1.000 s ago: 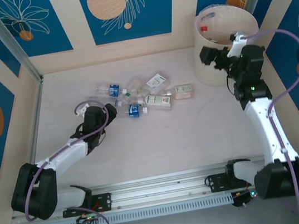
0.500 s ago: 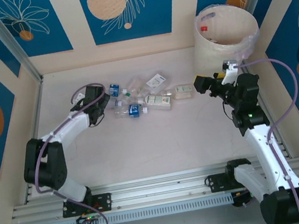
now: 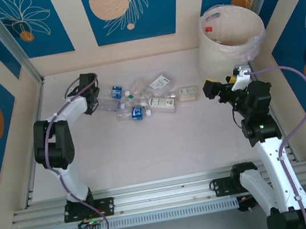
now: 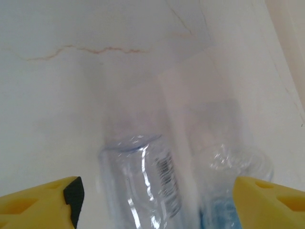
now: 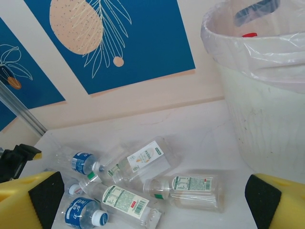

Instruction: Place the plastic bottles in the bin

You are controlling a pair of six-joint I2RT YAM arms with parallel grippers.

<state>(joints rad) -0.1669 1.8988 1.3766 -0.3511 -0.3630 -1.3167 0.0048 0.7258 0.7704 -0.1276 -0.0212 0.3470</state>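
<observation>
My left gripper (image 4: pixel 157 195) has its jaws apart around one clear bottle (image 4: pixel 140 183), not clamped. My right gripper (image 5: pixel 152 195) is wide apart and empty. Several plastic bottles (image 3: pixel 139 100) lie on the table (image 3: pixel 163 142). The bin (image 3: pixel 217 61) holds something (a red cap (image 3: pixel 207 28) shows), so I judge most work remains.

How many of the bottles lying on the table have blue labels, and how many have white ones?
Blue-label bottles: 2
White-label bottles: 3
Total with a clear label colour: 5. The clear crushed bottles among them are too tangled to count.
</observation>
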